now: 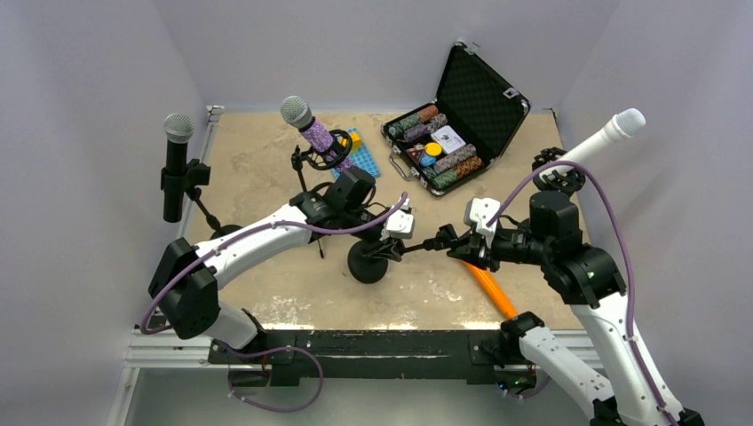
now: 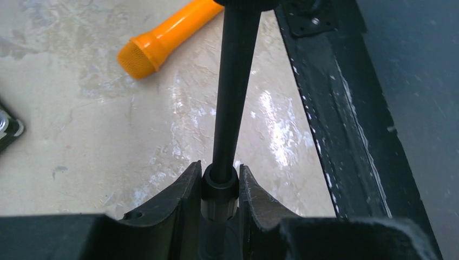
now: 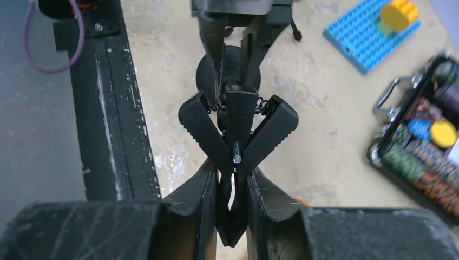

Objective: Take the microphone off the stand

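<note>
From above: left fingers [image 1: 397, 242] and right fingers [image 1: 447, 240] meet on the stand [image 1: 367, 264]. The orange microphone [image 1: 490, 291] lies on the worktop [image 1: 266, 177] under the right arm, off the stand.

Left wrist: fingers clamped tight round the stand's pole.

Right wrist: fingers pinched shut on the stand's clip [image 3: 238, 122].

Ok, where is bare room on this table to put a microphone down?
Bare table lies back left, between the black microphone and the purple microphone, and in front, between the round base and the orange microphone. The middle is crowded: left gripper and right gripper on the stand. The case fills the back right.
</note>
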Controlling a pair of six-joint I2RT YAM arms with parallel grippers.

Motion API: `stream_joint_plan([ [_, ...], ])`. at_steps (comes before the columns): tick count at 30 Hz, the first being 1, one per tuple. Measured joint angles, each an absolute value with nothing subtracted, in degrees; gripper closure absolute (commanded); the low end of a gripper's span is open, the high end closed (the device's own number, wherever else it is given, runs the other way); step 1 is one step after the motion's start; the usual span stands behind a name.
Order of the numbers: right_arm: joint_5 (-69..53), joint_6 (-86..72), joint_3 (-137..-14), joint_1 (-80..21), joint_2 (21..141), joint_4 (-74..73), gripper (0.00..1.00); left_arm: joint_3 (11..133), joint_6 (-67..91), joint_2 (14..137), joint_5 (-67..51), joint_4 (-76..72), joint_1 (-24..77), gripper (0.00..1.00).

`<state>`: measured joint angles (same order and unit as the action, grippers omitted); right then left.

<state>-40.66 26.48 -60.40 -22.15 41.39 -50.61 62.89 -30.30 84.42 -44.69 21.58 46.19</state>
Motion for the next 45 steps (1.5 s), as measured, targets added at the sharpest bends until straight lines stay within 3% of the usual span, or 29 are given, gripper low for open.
stream_joint_plan([
  [3,-43.5,33.1,-60.4,-22.2,41.4,-51.5,1.00,67.2,-36.5,85.8,-48.0,30.0,45.2,1.00],
  [4,-44.3,34.0,-60.4,-22.2,41.6,-51.5,0.93,67.4,-37.4,85.9,-48.8,31.2,45.1,1.00],
  [5,-44.8,34.0,-60.4,-22.2,42.1,-51.4,0.77,67.4,-37.5,85.9,-49.1,32.0,45.0,1.00],
  [11,-46.2,21.8,-61.5,-22.3,49.7,-48.4,0.42,64.3,-33.5,85.6,-48.2,31.2,44.8,1.00],
  [17,-47.5,10.5,-61.5,-22.3,53.3,-43.9,0.36,62.8,-31.9,84.3,-47.4,30.3,44.6,1.00],
  [27,-48.7,9.6,-64.4,-23.4,54.1,-43.6,0.26,62.9,-31.3,84.3,-46.9,30.2,44.7,1.00],
  [32,-48.4,11.1,-65.1,-24.4,55.0,-43.6,0.37,62.9,-32.1,84.3,-47.0,30.4,44.9,1.00],
  [34,-48.1,12.0,-65.3,-24.9,55.9,-43.6,0.52,62.9,-32.3,84.3,-47.1,30.5,45.0,1.00],
  [37,-47.5,13.7,-65.4,-26.2,56.7,-43.7,0.85,63.1,-33.3,84.3,-46.9,30.9,45.2,0.98],
  [39,-47.3,14.8,-65.6,-27.0,56.9,-43.9,1.00,63.3,-34.0,84.3,-46.5,31.6,45.2,0.71],
  [41,-46.4,15.4,-65.8,-27.4,56.9,-44.1,1.00,63.5,-34.2,84.2,-46.0,32.1,45.2,0.48],
  [43,-45.6,15.5,-66.0,-27.4,56.8,-44.4,1.00,62.9,-34.0,83.3,-43.7,30.6,45.4,0.34],
  [45,-44.7,15.0,-66.0,-27.4,56.3,-44.8,1.00,58.3,-33.3,78.9,-39.9,24.8,45.5,0.30],
])
